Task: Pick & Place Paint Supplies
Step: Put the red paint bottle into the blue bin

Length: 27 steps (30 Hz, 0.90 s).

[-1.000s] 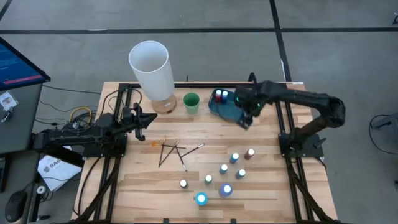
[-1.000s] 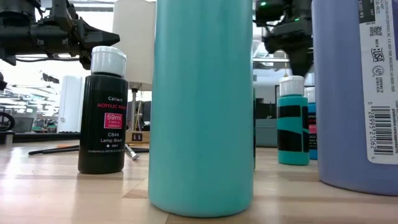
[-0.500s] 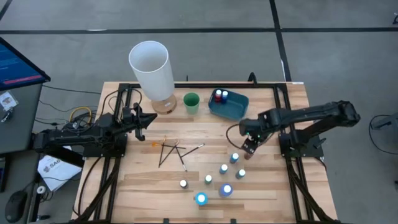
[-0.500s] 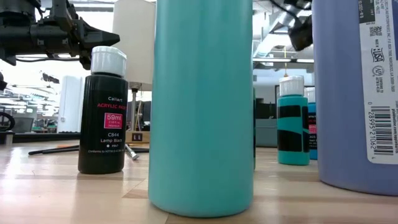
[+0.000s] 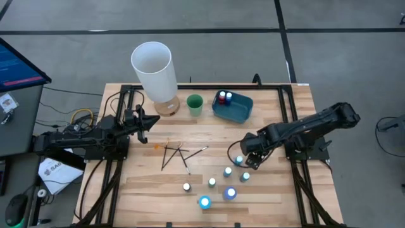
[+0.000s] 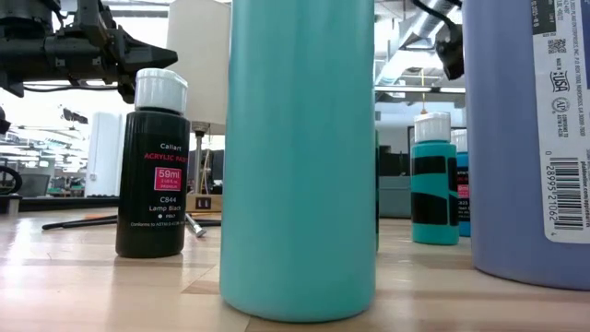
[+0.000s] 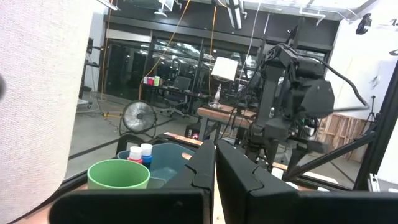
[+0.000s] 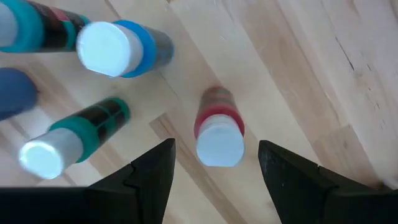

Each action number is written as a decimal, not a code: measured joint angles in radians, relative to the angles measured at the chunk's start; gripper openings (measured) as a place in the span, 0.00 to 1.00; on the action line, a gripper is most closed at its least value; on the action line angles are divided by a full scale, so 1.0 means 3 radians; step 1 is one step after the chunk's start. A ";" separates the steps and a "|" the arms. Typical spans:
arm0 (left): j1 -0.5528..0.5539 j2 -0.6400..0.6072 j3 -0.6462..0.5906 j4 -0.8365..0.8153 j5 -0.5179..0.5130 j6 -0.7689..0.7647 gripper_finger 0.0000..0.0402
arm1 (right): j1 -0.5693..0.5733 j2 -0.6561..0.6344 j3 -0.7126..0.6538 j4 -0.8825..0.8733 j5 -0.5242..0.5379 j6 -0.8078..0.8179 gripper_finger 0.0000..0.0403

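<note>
wood table (image 5: 272, 190): right gripper (image 8: 214, 163) part open above red paint bottle (image 8: 217, 132), not touching; other bottles just beside. left gripper (image 7: 215, 163) closed, waiting near lamp (image 5: 154, 68).

We see a light wooden table (image 5: 266, 190) carrying a white lamp (image 5: 154, 69), a green cup (image 5: 195, 104) and a blue tray (image 5: 242, 111) along its far side. Thin dark brushes (image 5: 177, 154) lie scattered mid-table, and small white-capped paint bottles (image 5: 218, 183) stand clustered toward the near right.
</note>
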 joint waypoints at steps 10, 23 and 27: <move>0.0000 0.0000 0.0000 0.0000 0.0000 0.0000 0.01 | -0.0003 0.0150 0.0001 0.0000 -0.0001 -0.0097 0.53; 0.0000 0.0000 0.0000 0.0000 0.0000 0.0000 0.01 | -0.0003 0.0138 -0.0132 0.0005 -0.0009 -0.0126 0.30; 0.0000 0.0000 0.0000 0.0000 0.0001 0.0000 0.01 | -0.0009 0.0138 -0.0134 0.0027 -0.0001 -0.0137 0.29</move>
